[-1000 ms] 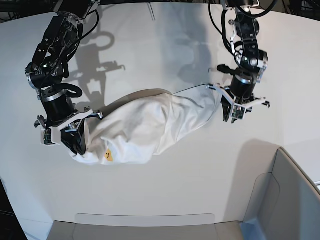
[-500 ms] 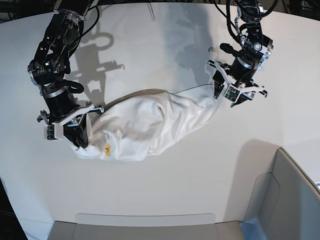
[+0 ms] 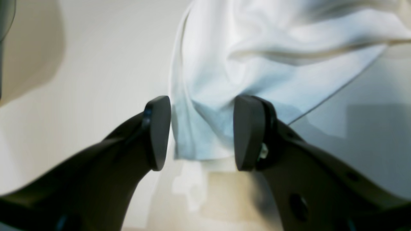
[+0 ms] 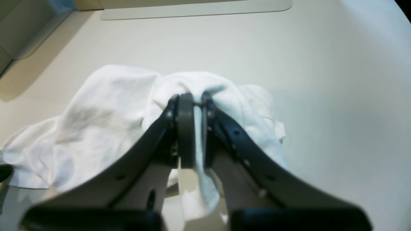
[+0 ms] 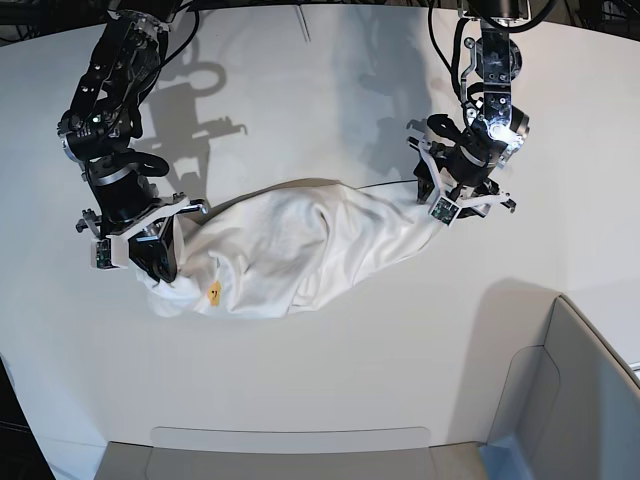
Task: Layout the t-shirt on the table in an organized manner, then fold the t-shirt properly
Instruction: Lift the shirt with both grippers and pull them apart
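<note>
White t-shirt point(image 5: 300, 255) lying bunched across the middle of the white tabletop point(image 5: 330, 370), right gripper point(image 4: 194, 134) pinching cloth at its left end, left gripper point(image 3: 200, 131) hanging spread around a fold at its right end, grey bin point(image 5: 580, 400) sitting near right.

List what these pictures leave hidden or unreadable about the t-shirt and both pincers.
- t-shirt print: base view, folded inside the bunched cloth; only a small yellow-orange spot shows.
- Neck label: not visible in any view.
- right pincer contact: right wrist view, cloth wraps the closed tips.
- left pincer: left wrist view is blurred, so whether the open pads touch the cloth edge is unclear.
</note>
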{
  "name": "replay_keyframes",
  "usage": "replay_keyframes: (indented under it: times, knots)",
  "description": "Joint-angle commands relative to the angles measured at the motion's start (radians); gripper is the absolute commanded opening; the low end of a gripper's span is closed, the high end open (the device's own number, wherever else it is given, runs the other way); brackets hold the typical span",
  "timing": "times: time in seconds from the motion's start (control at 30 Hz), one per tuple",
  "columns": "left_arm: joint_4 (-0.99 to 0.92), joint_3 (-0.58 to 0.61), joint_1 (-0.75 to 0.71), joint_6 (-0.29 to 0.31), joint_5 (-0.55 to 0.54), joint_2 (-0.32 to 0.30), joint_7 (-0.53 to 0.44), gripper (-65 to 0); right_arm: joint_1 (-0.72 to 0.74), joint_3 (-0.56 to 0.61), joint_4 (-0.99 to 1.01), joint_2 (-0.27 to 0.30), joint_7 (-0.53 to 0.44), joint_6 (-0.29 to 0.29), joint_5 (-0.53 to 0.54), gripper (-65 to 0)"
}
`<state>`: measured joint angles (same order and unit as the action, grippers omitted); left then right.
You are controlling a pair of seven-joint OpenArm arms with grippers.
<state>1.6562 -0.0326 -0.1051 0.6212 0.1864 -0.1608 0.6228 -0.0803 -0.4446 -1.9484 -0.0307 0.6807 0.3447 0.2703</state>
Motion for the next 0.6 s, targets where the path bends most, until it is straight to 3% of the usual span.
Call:
replay_keyframes:
  times: [0.0, 0.23, 0.43, 0.57]
  knots:
    - [0.003, -0.002, 0.011, 0.001, -0.006, -0.006, -0.017, -32.8, 0.01, -0.001, -0.018, 0.005, -0.031, 0.004, 0.017, -65.0]
    - [-0.018, -0.003, 0.02, 0.001, -0.008, -0.006, -0.017, -32.8, 0.0, -0.001, -0.021, 0.002, -0.032, 0.004, 0.017, -65.0]
    - [-0.158, -0.003, 0.064, 0.001, -0.008, -0.006, -0.011, -33.0, -0.002, -0.001, -0.021, 0.002, -0.032, 0.004, 0.017, -65.0]
    - [-0.241, 0.0, 0.075, 0.001, -0.008, -0.004, -0.019, -37.5, -0.002, -0.001, -0.021, 0.002, -0.032, 0.004, 0.017, -65.0]
